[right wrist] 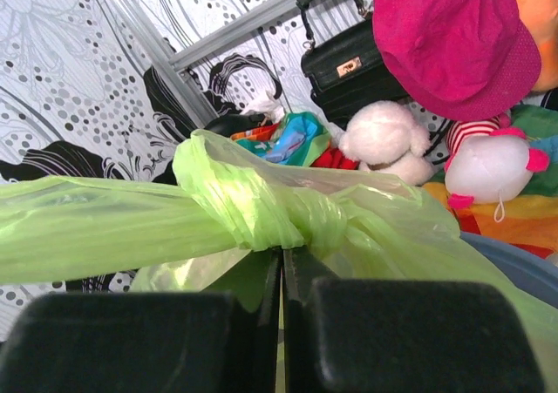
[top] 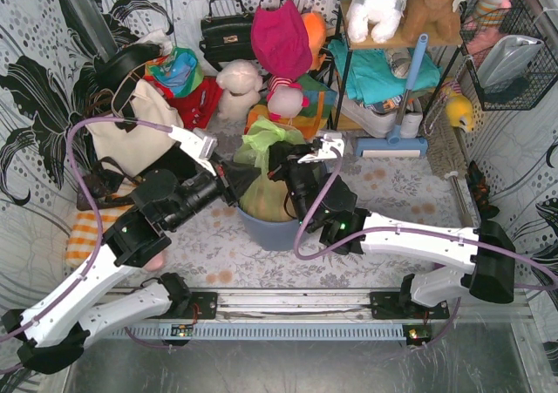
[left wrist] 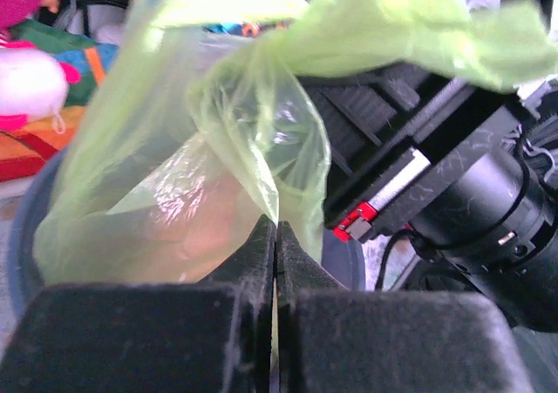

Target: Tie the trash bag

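Two grippers on one bag: how are they holding? (Ana)

Both are closed flat. The left gripper [left wrist: 275,233] pinches a fold of the trash bag [top: 266,162], which sits in the bin [top: 272,233] at the centre of the top view. The right gripper [right wrist: 281,262] nips the film just under the knot [right wrist: 266,212], in the middle of its own view. (Ben)

What worries you? (Ana)

That film is thin and slick. If the arms pull apart hard, I'd expect it to tear at a pinch, or to slide out and leave the knot loose. (Ben)

Anything else? (Ana)

A sideways pull could drag the bag upward and tip the bin. Both wrists crowd the centre, so they might bump. And I cannot tell whether that knot is a full one. (Ben)
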### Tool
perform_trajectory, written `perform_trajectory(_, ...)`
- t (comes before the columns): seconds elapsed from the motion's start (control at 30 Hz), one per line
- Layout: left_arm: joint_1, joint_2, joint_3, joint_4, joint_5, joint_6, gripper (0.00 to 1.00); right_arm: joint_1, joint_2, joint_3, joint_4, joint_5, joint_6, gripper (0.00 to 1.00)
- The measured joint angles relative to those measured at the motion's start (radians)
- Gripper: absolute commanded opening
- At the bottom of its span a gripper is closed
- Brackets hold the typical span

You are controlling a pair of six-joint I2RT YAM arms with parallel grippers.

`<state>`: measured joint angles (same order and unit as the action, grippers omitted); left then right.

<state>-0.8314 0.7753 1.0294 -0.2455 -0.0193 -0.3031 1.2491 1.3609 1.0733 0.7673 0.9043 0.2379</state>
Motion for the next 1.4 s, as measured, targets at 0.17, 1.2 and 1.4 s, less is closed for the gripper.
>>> perform_trajectory(0.17, 0.000, 0.034, -0.003, -0.004, 0.113, 0.012, 0.02, 0.000, 0.020, 0.000, 0.096, -0.014, -0.055, 0.00)
perform_trajectory(1.2, 0.000, 0.102, 0.166, -0.024, -0.305, 0.187, 0.66, -0.005, 0.143, -0.007, 0.505, -0.026, -0.366, 0.00)
perform_trajectory(1.4, 0.023, 0.233, 0.182, -0.007, -0.288, 0.245, 0.60, -0.005, 0.143, -0.013, 0.497, -0.026, -0.355, 0.00)
